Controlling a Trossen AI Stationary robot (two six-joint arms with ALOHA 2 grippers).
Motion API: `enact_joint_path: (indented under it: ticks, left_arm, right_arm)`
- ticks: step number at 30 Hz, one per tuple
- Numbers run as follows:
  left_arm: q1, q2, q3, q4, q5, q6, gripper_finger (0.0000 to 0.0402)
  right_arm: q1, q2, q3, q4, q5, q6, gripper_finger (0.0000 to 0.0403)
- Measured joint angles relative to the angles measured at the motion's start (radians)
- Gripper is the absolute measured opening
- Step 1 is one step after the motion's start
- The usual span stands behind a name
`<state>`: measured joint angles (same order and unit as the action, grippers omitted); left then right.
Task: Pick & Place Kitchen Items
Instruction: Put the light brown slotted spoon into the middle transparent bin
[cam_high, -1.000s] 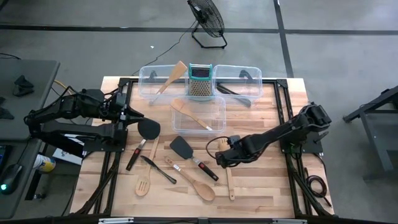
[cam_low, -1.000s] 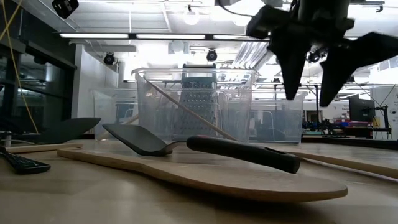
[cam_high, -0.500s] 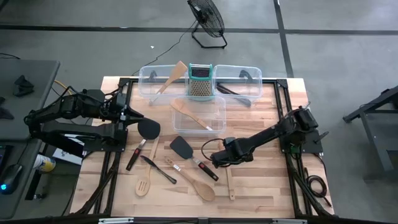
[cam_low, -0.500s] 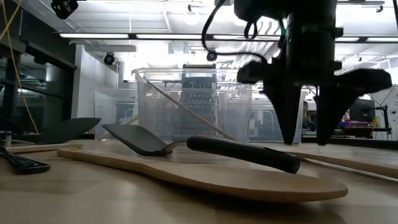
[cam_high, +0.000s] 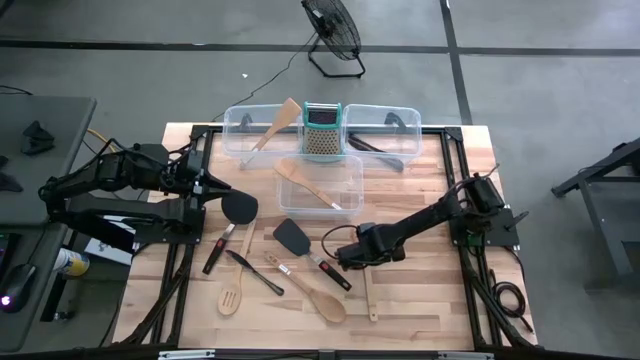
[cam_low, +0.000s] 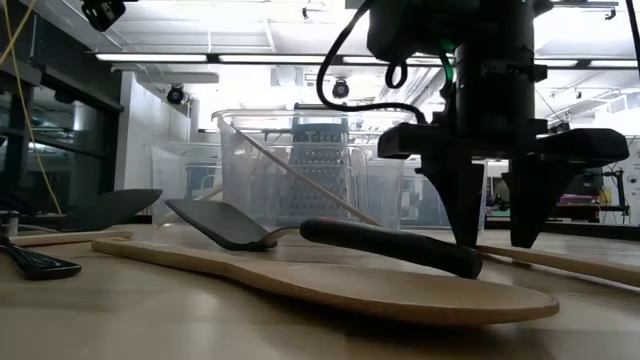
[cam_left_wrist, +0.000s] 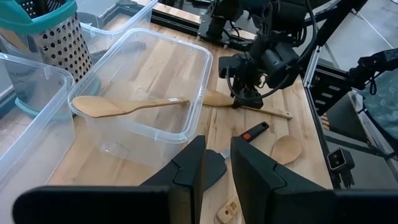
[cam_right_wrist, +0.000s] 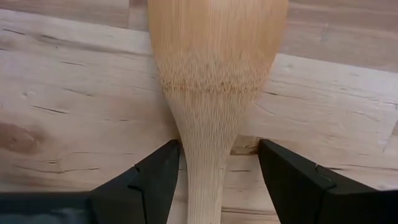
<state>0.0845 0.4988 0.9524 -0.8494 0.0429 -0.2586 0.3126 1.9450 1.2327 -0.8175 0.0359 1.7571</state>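
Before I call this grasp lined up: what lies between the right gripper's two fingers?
The neck of a wooden spatula, lying on the table; the right gripper straddles it, open. The right wrist view shows it.

Black jointed arms, looped cable, wedge-shaped fingers (cam_right_wrist: 292, 180).

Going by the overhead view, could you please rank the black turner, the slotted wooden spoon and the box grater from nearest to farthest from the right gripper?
From the right gripper:
1. Black turner, just to its left, mid-table.
2. Slotted wooden spoon, farther left, near the front edge.
3. Box grater, at the back, between the clear bins.
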Motion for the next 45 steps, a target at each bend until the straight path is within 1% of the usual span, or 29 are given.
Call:
enact_joint_path:
  ticks: [4,6,16,22,30,33,36,45]
  left_arm:
    - [0.000,0.000,0.000,0.000,0.000,0.008,0.0074]
    - [0.000,0.000,0.000,0.000,0.000,0.019,0.0074]
    - [0.000,0.000,0.000,0.000,0.000,0.038,0.0074]
    - [0.000,0.000,0.000,-0.009,0.001,0.044,0.0074]
    - [0.000,0.000,0.000,-0.021,0.000,0.044,0.0074]
    - [0.000,0.000,0.000,-0.020,0.000,0.044,0.0074]
    - [0.000,0.000,0.000,-0.018,0.000,0.044,0.0074]
    - [0.000,0.000,0.000,-0.017,0.000,0.044,0.0074]
  right_arm:
    - [0.001,0.022,0.003,-0.007,-0.029,-0.002,0.0214]
    - [0.005,0.043,0.003,-0.003,-0.048,-0.007,0.0207]
    - [0.013,0.057,0.005,-0.001,-0.091,-0.031,0.0123]
    - [0.014,0.057,0.004,-0.008,-0.099,-0.034,0.0092]
    - [0.015,0.039,0.002,-0.012,-0.109,-0.034,0.0084]
    - [0.017,0.006,0.000,-0.021,-0.109,-0.035,0.0082]
    - [0.021,-0.028,-0.008,-0.061,-0.140,-0.052,0.0079]
    - [0.030,-0.139,-0.003,-0.082,-0.114,-0.097,0.0079]
